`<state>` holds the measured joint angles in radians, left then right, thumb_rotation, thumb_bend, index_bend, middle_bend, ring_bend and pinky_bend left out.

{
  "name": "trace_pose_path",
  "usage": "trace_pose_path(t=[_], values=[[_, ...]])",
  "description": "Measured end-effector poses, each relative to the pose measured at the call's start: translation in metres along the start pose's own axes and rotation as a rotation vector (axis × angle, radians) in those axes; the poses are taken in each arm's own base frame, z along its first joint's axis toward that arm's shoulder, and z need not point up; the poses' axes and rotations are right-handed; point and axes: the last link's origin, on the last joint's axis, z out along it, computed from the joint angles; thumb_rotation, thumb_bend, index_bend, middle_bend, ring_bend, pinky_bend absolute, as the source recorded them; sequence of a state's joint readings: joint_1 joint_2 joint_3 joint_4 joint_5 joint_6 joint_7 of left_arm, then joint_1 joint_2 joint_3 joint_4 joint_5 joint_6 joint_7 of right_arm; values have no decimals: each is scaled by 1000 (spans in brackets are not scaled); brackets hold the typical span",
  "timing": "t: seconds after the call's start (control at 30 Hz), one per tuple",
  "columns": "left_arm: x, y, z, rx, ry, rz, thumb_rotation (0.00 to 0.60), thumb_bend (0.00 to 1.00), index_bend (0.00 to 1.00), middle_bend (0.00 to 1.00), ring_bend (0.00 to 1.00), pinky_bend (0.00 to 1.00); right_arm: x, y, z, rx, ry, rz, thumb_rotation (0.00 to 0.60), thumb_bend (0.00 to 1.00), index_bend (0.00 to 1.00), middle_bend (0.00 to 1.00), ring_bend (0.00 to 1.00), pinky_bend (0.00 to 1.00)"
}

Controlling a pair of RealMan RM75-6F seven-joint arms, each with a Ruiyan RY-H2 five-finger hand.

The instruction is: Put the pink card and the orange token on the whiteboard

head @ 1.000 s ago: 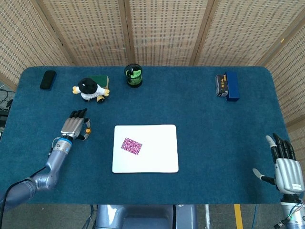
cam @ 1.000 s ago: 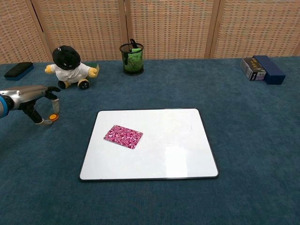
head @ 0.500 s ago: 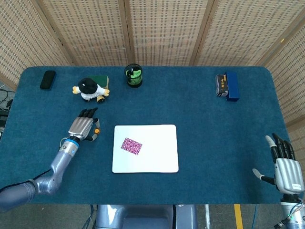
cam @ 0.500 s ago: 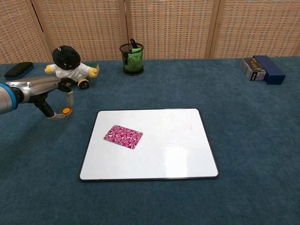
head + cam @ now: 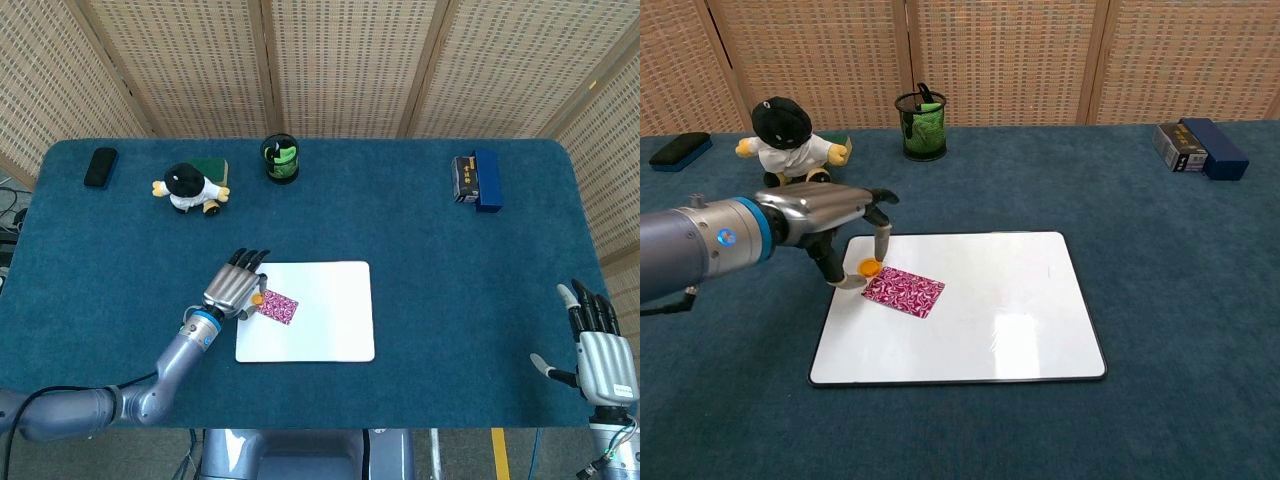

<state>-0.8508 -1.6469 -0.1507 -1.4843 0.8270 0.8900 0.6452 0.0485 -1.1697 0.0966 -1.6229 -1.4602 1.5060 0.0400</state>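
My left hand (image 5: 840,225) hangs over the whiteboard (image 5: 330,340) at its 9 o'clock edge, the pink card (image 5: 903,291) just beside my fingertips. From the card toward 3 o'clock the board lies bare. At 12 o'clock the plush toy (image 5: 188,188) and pen cup (image 5: 281,158) stand well apart; boxes (image 5: 476,180) sit far off at 2 o'clock.

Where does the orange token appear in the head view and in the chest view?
Head view: the orange token is left of centre, pinched by the left hand, beside the pink card.
Chest view: the token is left of centre.
Shared landmark: the whiteboard.
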Motion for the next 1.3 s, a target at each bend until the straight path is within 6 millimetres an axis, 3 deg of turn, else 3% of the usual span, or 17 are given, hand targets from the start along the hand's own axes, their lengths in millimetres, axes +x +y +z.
trace_pose_path(t=[0.23,0.6,0.67,0.77,0.83,0.93,1.07,1.3], values=[[-10,19,7,-7,-2,27,600,329,546,0,0,0,0,0,0,-1,-3,1,600,0,0,0,0,0],[-11,18,14,12,17,39,600,304,541,0,0,0,0,0,0,-2,-5,2,600,0,0,0,0,0],[-12,19,13,9,17,40,600,286,482,0,0,0,0,0,0,-2,-5,2,600,0,0,0,0,0],[-12,20,12,0,16,37,600,221,212,0,0,0,0,0,0,-2,-5,2,600,0,0,0,0,0],[-12,20,12,-2,15,33,600,125,27,0,0,0,0,0,0,-2,-5,3,600,0,0,0,0,0],[-10,19,11,-4,24,34,600,50,0,0,0,0,0,0,0,-2,-7,3,600,0,0,0,0,0],[-3,17,7,-14,64,27,600,38,0,0,0,0,0,1,0,-2,-9,6,600,0,0,0,0,0],[29,-6,-18,-4,178,11,600,38,0,0,0,0,0,0,0,-1,-5,1,600,0,0,0,0,0]])
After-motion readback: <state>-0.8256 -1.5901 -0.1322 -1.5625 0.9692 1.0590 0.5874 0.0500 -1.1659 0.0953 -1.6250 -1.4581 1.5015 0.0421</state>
